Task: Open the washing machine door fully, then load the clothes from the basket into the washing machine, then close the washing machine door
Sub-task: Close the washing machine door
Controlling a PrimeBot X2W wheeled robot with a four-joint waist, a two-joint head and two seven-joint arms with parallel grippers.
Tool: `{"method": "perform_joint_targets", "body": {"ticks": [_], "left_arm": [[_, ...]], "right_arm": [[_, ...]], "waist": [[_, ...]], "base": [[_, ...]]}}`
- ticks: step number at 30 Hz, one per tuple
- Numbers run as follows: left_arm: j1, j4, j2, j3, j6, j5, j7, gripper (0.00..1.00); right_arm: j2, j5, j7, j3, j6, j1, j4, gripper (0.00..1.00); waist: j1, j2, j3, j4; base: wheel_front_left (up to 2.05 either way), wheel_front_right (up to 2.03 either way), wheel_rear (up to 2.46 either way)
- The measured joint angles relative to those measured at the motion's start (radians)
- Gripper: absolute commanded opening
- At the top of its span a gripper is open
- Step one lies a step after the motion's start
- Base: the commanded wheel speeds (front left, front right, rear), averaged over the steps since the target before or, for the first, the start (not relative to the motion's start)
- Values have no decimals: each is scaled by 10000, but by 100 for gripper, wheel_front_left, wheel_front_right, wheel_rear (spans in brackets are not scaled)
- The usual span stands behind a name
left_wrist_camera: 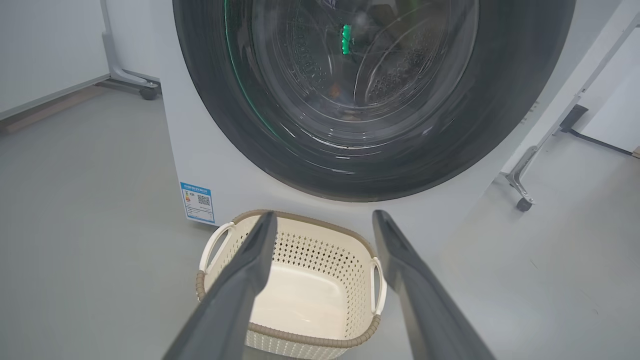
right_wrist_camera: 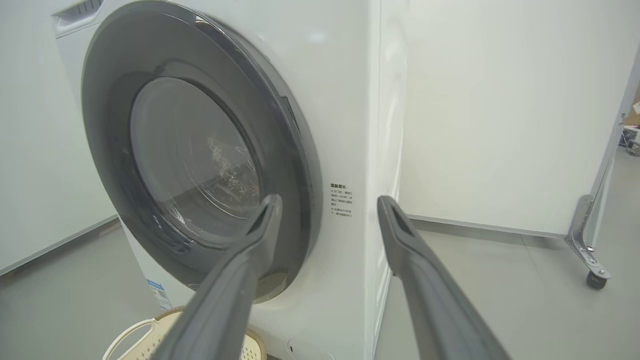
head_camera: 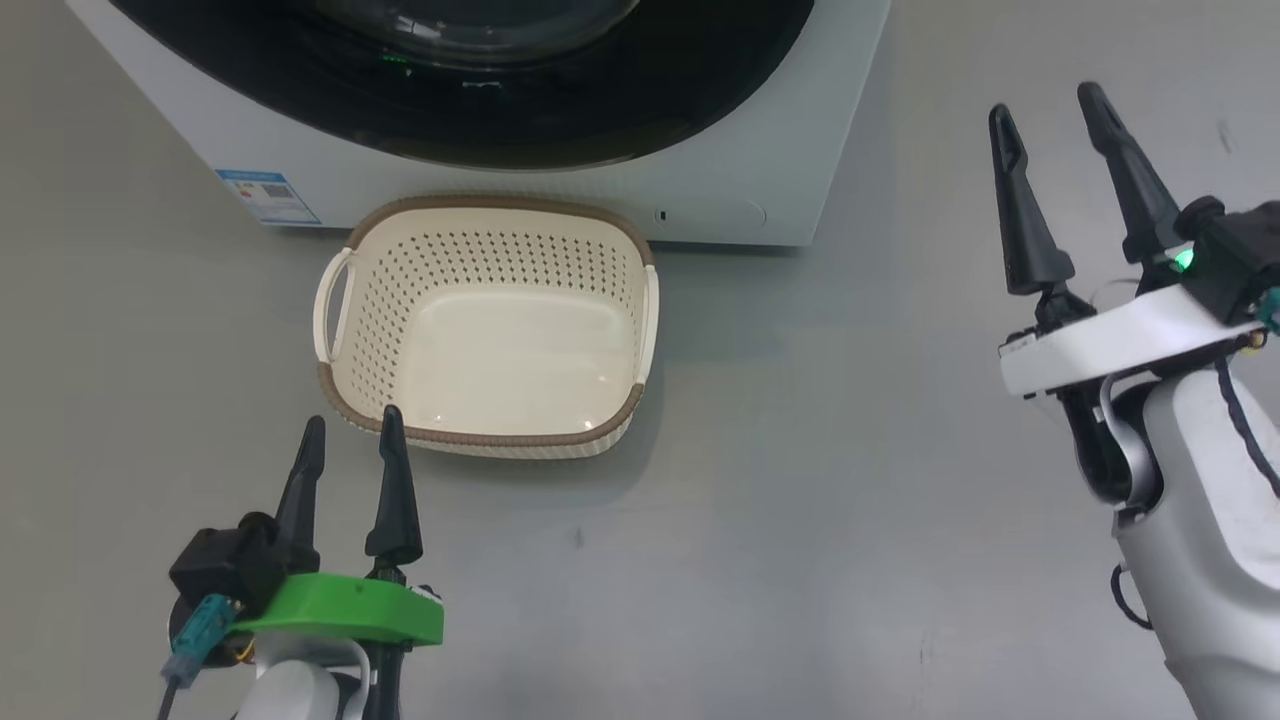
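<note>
Grey smooth floor carries the big white front-loading washing machine, its round glossy black-rimmed glass door lying shut flat against the front. Just before it stands the brown-rimmed cream perforated plastic basket, long axis along the machine's front, handles at either end, mouth upward. Open floor stretches from its right edge to the right tool, fingers spread, gripping nothing. The left tool, likewise released, hovers at the basket's near left corner.
</note>
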Motion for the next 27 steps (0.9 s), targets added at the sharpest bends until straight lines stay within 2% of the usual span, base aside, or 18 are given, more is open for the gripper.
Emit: {"method": "perform_joint_targets", "body": {"ticks": [14,27], "left_arm": [[1165,276,8,474,-2,431,0,100],[1731,127,13,581,-96,466,0,100]], "right_arm": [[430,0,13,-1237,0,2441,-86,100],[589,-416,13,-1557,0,3941,-96,100]], "waist": [[0,0,-1544,-692],[0,0,-2371,-1156]], "base": [[0,0,0],[0,0,0]]}}
